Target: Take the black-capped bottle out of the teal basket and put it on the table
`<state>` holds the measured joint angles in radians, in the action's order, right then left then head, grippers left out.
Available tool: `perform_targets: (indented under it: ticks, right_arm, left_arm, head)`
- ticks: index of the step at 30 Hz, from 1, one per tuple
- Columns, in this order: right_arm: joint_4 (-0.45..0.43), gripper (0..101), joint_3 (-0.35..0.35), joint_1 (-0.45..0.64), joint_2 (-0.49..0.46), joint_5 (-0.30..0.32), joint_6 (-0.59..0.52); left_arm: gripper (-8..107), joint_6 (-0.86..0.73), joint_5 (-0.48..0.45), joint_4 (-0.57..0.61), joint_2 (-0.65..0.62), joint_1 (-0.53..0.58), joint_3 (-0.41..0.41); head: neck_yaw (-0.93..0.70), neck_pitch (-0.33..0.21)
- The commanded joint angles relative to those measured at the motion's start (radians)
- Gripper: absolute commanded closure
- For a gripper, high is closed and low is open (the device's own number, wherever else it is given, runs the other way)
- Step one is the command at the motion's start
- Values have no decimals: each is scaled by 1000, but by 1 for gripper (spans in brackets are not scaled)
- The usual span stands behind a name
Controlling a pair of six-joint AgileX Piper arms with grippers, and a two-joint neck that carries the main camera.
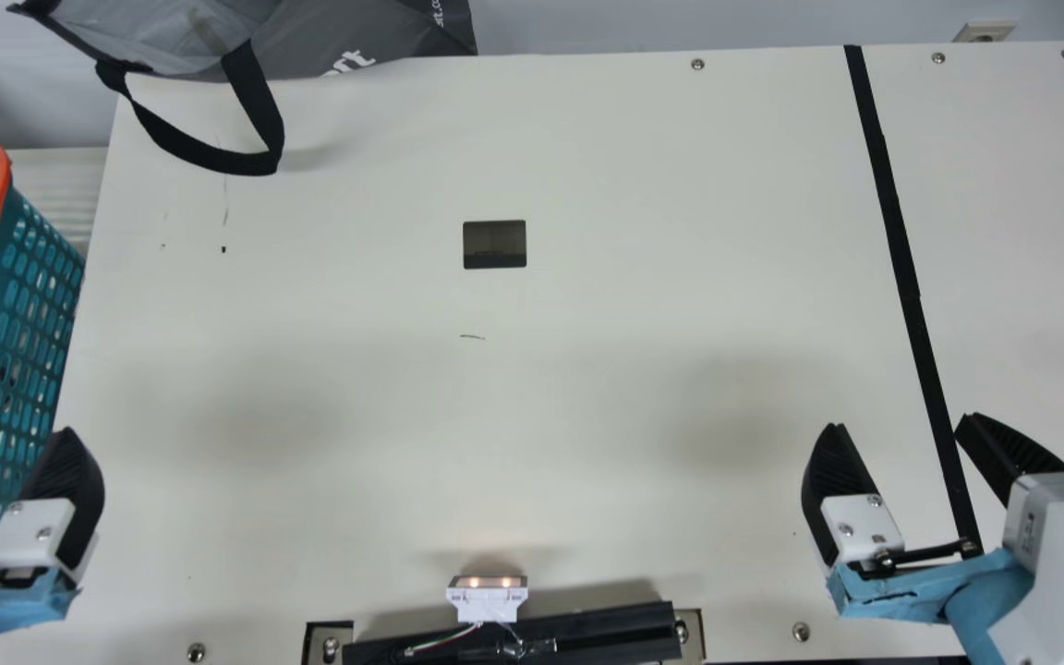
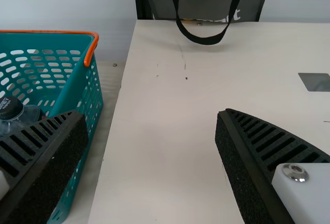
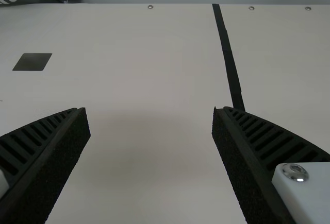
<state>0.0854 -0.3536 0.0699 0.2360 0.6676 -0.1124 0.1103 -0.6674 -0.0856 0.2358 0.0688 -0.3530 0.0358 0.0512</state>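
Observation:
My left gripper (image 1: 59,489) is at the lower left in the main view, close beside the teal basket (image 1: 29,305). In the left wrist view that gripper (image 2: 152,115) stands open with nothing between its fingers. The black-capped bottle (image 2: 18,115) is inside the teal basket (image 2: 85,98), cap up, its lower part hidden behind a finger. At the lower right of the main view, over the table (image 1: 532,416), my right gripper (image 1: 901,425) is open and holds nothing; the right wrist view shows this gripper (image 3: 150,112) with its fingers wide apart.
A grey bag (image 1: 347,37) with a black strap stands at the table's back left. The table has a rectangular cutout (image 1: 495,245) near the middle and a black tape strip (image 1: 906,277) on the right. A small lit device (image 1: 487,598) sits at the front edge.

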Motion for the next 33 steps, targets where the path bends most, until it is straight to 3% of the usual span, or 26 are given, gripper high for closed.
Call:
perform_targets:
  ticks: [1,14,33]
  right_arm:
    - [0,11,0,0,0,0,0]
    - [0,11,0,0,0,1,0]
    - [0,11,0,0,0,1,0]
  left_arm:
    - [-8,0,0,2,0,-2,-1]
    - [-8,-15,23,-4,44,-18,-36]
    - [-8,41,83,-87,208,-83,-113]
  head:
    - [-8,-4]
    - [-8,-4]
    - [-8,-4]
